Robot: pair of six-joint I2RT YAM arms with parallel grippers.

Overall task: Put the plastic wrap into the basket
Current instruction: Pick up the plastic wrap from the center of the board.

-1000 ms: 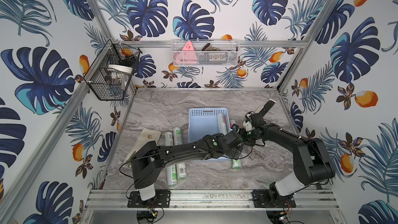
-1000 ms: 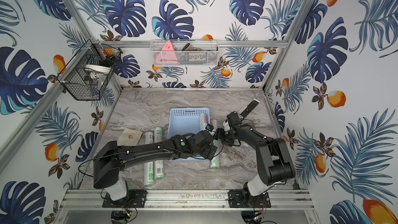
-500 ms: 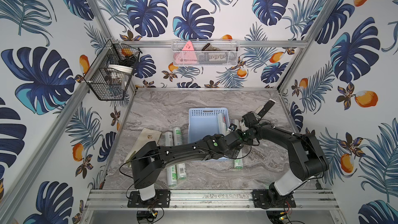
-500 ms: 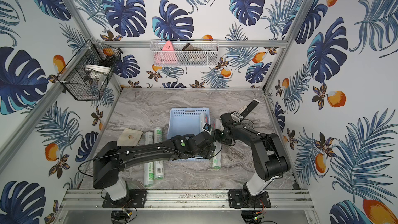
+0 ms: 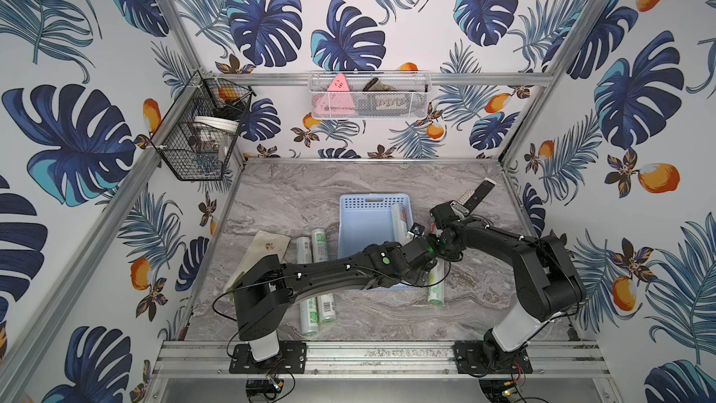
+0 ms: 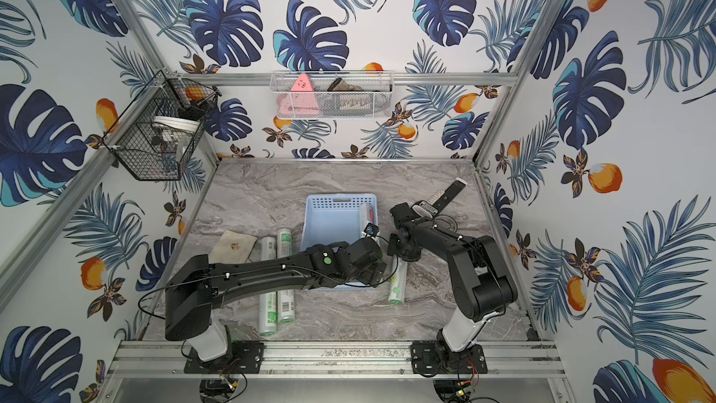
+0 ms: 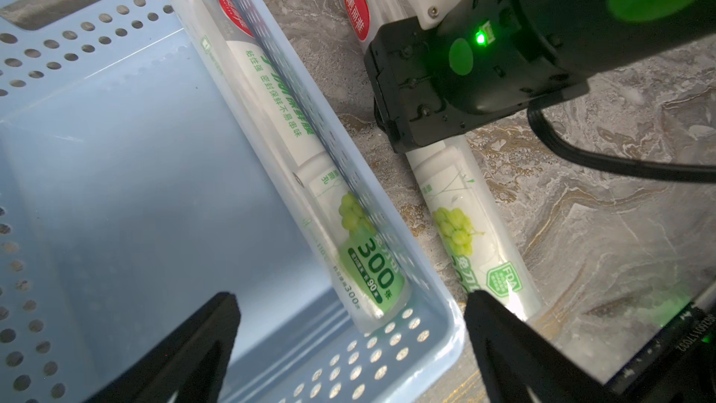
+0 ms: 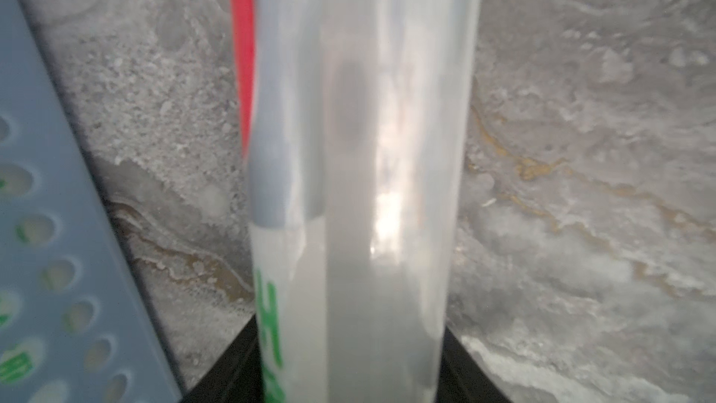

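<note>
The light blue basket (image 5: 374, 200) stands mid-table, and one plastic wrap roll (image 5: 399, 218) lies inside along its right wall (image 7: 387, 203). Another roll (image 5: 436, 289) lies on the marble just right of the basket. My right gripper (image 8: 348, 343) is shut on it, a black finger pressed on each side of the roll (image 8: 368, 149). My left gripper (image 7: 350, 304) hangs open over the basket's near right corner, one finger inside and one above the outer roll (image 7: 465, 226). Two more rolls (image 5: 305, 250) (image 5: 320, 241) lie side by side left of the basket, under my left arm.
A beige cloth pouch (image 5: 267, 250) lies at the far left, and a dark remote-like bar (image 5: 477, 195) at the back right. A black wire basket (image 5: 201, 137) and a white mesh basket (image 5: 368, 100) hang on the walls. My two wrists overlap beside the basket's right wall.
My right gripper has closed on the roll beside the basket, and that arm has shifted slightly toward the basket. The left arm stays put, still open.
</note>
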